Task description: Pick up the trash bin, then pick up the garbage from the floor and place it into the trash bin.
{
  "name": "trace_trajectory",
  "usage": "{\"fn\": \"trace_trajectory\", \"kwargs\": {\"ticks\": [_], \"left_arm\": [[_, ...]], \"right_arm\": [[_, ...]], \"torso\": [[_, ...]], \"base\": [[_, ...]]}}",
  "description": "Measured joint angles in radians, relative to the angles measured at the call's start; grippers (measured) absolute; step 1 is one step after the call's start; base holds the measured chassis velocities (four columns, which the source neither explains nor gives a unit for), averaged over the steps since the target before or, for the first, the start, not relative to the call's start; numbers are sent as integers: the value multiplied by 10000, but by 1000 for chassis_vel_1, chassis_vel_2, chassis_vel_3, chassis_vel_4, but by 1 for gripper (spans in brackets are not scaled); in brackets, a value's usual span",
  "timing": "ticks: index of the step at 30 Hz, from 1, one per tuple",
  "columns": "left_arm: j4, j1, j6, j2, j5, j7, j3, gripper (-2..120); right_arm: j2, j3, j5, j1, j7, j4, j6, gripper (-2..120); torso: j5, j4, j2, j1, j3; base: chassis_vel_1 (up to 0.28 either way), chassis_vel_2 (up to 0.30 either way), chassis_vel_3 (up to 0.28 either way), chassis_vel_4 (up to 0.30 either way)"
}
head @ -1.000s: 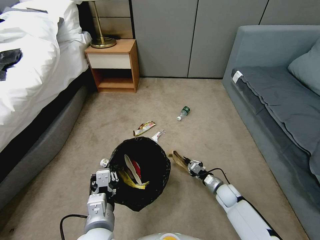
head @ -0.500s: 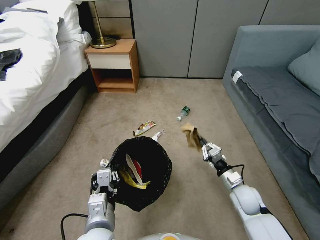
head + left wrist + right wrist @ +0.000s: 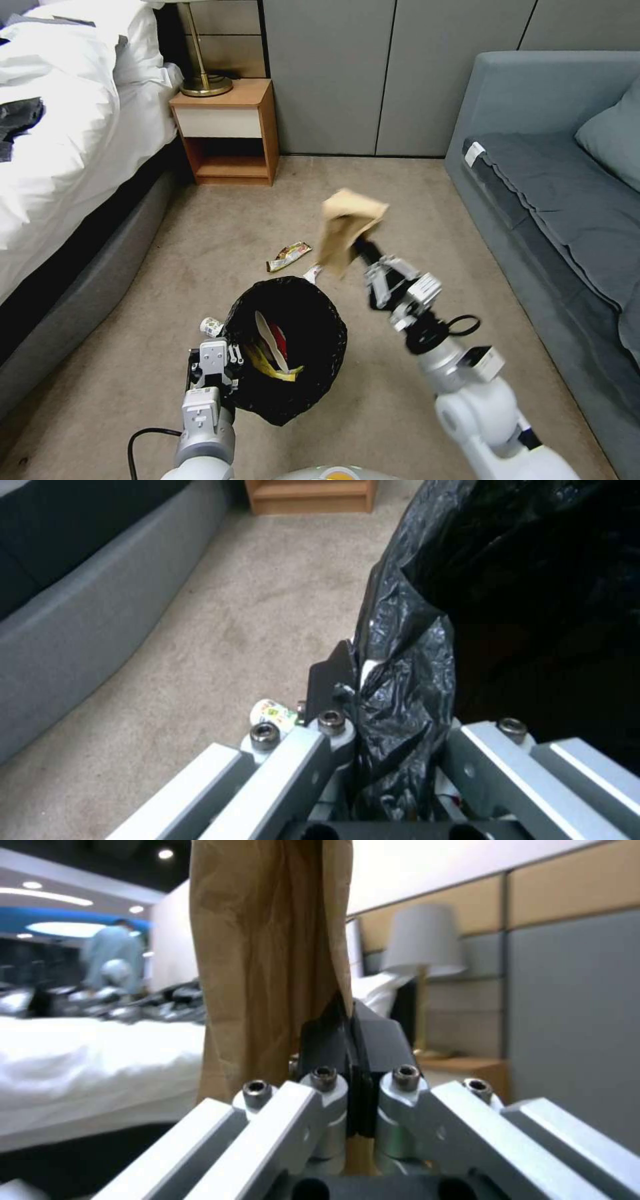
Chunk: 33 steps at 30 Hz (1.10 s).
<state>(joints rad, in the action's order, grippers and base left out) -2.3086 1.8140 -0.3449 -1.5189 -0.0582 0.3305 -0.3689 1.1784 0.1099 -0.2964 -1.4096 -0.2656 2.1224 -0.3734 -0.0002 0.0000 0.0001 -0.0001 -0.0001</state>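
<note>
Head view: right pincer (image 3: 365,248) clamps brown paper bag (image 3: 345,229); left pincer (image 3: 227,352) grips trash bin (image 3: 287,347).

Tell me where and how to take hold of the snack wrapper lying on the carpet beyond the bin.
Grip the snack wrapper across its narrow middle, coming straight down from above. It lies flat on the carpet, long and slim, so fingers likely span its short width best. Clear floor flanks both long edges, beyond the trash bin.
</note>
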Motion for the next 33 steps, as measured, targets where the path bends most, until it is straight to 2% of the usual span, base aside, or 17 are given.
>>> {"fn": "trace_trajectory", "kwargs": {"ticks": [1,5,11,18,28,31,32,33], "left_arm": [[0,0,0,0,0,0,0,3],[14,-17,0,-16,0,-4,15,3],[13,-4,3,-49,-10,-5,26,3],[-9,-3,3,-41,-5,-5,-3,3],[-55,-22,0,-29,12,-7,-6,3],[-70,-30,-4,-20,24,-12,-15,3],[-70,-30,-4,-20,24,-12,-15,3],[-87,-30,-5,-18,28,-18,-19,3]], "right_arm": [[0,0,0,0,0,0,0,0],[-161,-1057,712,21,90,-667,3,0],[-105,-1586,1104,79,107,-1484,-126,0],[-120,-1501,1349,45,80,-2224,-503,0],[-447,-1040,1486,19,81,-2243,-441,0],[-734,-903,1589,-45,116,-2064,-341,14],[-734,-903,1589,-45,116,-2064,-341,14],[-857,-860,1595,-70,135,-1992,-310,20]], "torso": [[0,0,0,0,0],[2,1,0,0,1],[2,0,0,0,1],[2,0,0,1,1],[2,0,0,1,1],[2,0,-1,0,1],[2,0,-1,0,1],[3,0,0,1,1]], "base": [[0,0,0,0],[0,0,0,0],[0,0,0,0],[0,0,0,0],[0,0,0,0],[0,0,0,0],[0,0,0,0],[0,0,0,0]]}}
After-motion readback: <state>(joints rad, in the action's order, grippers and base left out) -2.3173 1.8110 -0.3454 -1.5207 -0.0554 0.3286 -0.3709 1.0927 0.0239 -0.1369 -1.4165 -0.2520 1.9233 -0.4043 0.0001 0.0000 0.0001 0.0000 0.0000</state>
